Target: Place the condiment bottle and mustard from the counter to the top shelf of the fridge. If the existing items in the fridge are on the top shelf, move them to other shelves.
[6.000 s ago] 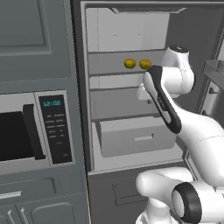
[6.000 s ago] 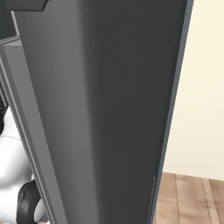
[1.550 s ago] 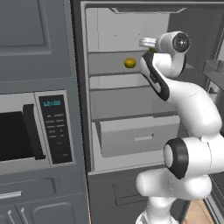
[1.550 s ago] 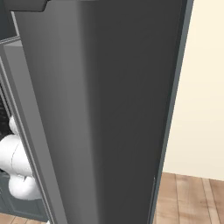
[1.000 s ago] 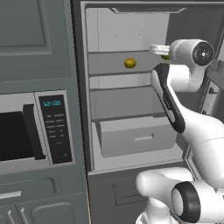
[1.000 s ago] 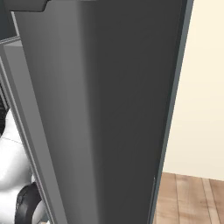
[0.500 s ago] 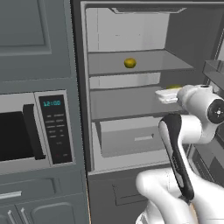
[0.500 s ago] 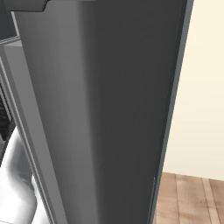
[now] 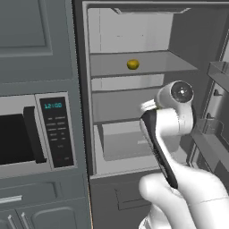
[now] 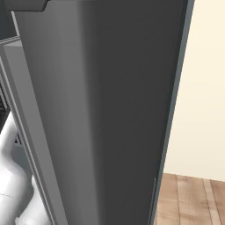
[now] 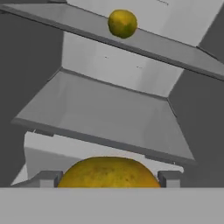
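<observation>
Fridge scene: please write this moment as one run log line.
gripper: shut on lemon | second lemon: on top shelf | fridge: open

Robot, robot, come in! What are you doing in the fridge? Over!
Gripper fingers shut on a small round yellow fruit. Second yellow fruit sits on the top grey shelf. Middle shelf ahead, nothing blocking.

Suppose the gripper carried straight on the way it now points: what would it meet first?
The gripper, closed on a lemon, points into the open fridge. It would probably meet the middle shelf or the white back wall behind it first, though depth is unclear.
</observation>
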